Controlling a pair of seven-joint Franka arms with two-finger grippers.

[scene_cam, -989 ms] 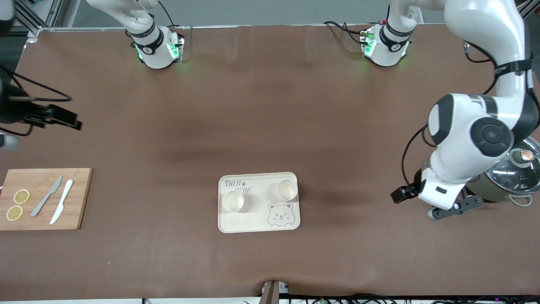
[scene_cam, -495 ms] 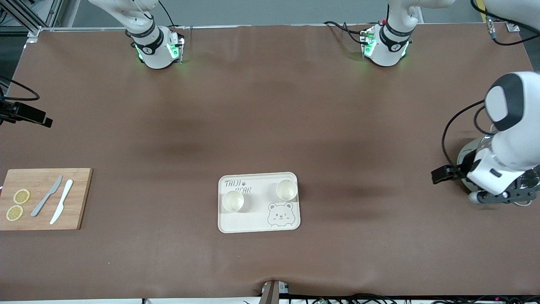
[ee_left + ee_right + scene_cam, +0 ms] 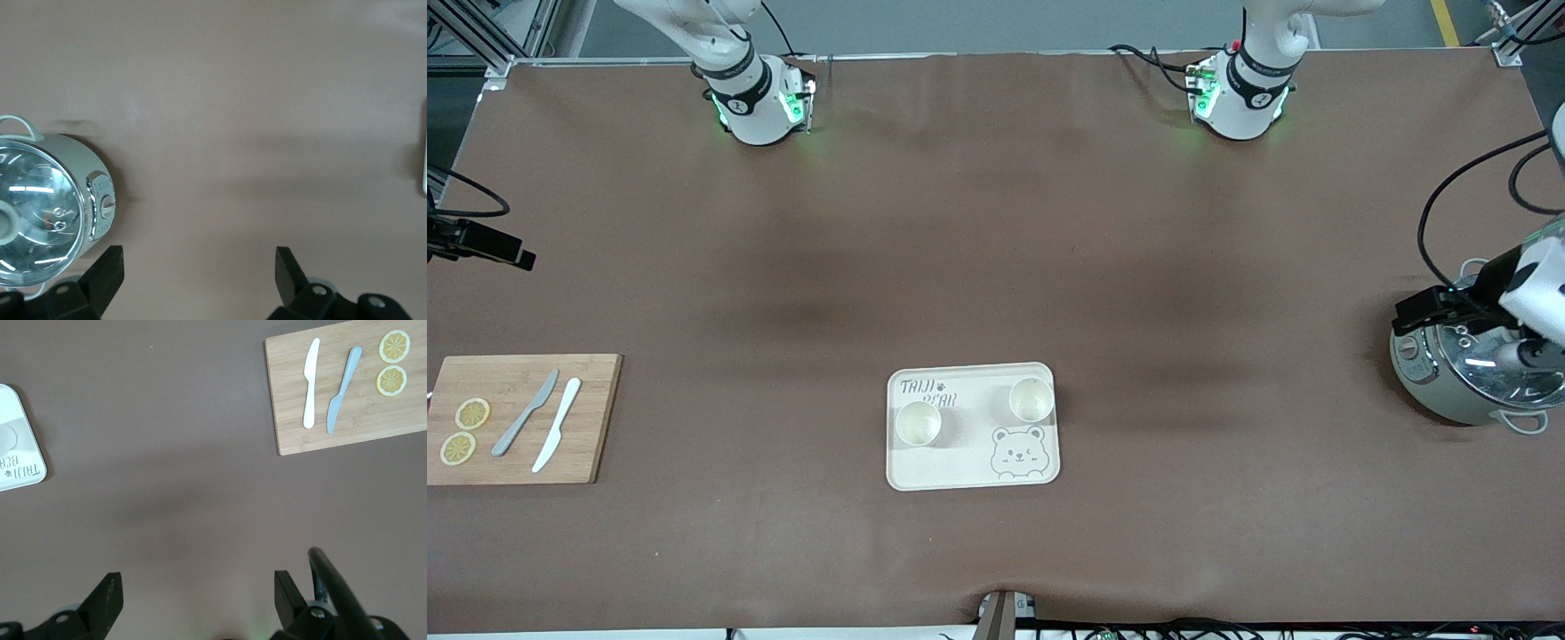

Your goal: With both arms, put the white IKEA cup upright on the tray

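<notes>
Two white cups stand upright on the cream tray (image 3: 972,427): one (image 3: 918,423) toward the right arm's end, the other (image 3: 1032,400) toward the left arm's end. My left gripper (image 3: 198,270) hangs open and holds nothing, over the table's brown mat beside the pot (image 3: 40,213). The tray's rim (image 3: 424,153) just shows in that view. My right gripper (image 3: 197,593) is also open and holds nothing, over bare mat between the tray (image 3: 17,453) and the cutting board (image 3: 347,387). Only a black part of the right hand (image 3: 480,244) shows in the front view.
A grey-green pot with a glass lid (image 3: 1467,378) stands at the left arm's end, under the left hand. At the right arm's end, a wooden cutting board (image 3: 520,418) carries two knives and two lemon slices.
The left arm has swung away from the tray toward its end of the table and now hangs over the pot. The right arm has drawn back to the edge of the front view.
</notes>
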